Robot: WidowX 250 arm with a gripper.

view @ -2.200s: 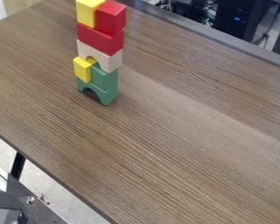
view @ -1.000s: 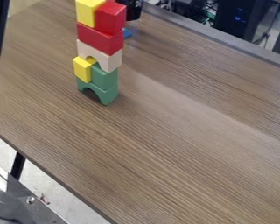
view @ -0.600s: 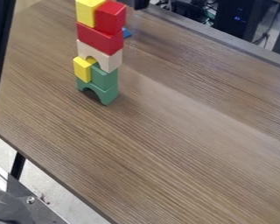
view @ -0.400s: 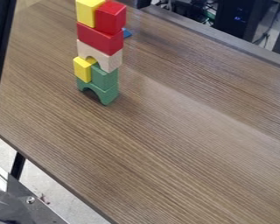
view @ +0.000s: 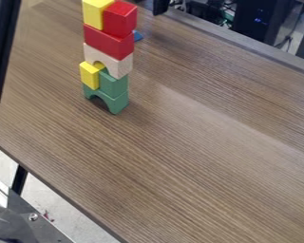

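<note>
Green made the foot of the stack: a green arch [view: 118, 103] stood on the brown table [view: 180, 156] and bore a green block [view: 114, 84] beside a lower yellow block [view: 89, 76]. Over that pair sat a pale arch [view: 116, 65], then a long red block [view: 108, 42], with an upper yellow block [view: 94, 15] and an upper red block [view: 121, 20] next to each other on top. Behind the stack a blue piece [view: 137, 35] lay on the table, partly hidden. At the top edge of the view, beyond the stack and to the right of its top, was the black gripper [view: 159, 6], only partly in sight; whether it was open or closed I could not tell, nor whether it held anything

Height was the chief worry, I judged. So many pieces stood on one small arched foot that a sideways knock from the gripper near the top could have tipped the whole column. The two top blocks shared a single support, so a brush against one could have pushed its neighbour off. Lower down, the pale arch relied on the pieces beneath, and a nudge to either might have made everything over it lean. The blue piece lay close behind, where a low pass might have driven it against the foot
</note>
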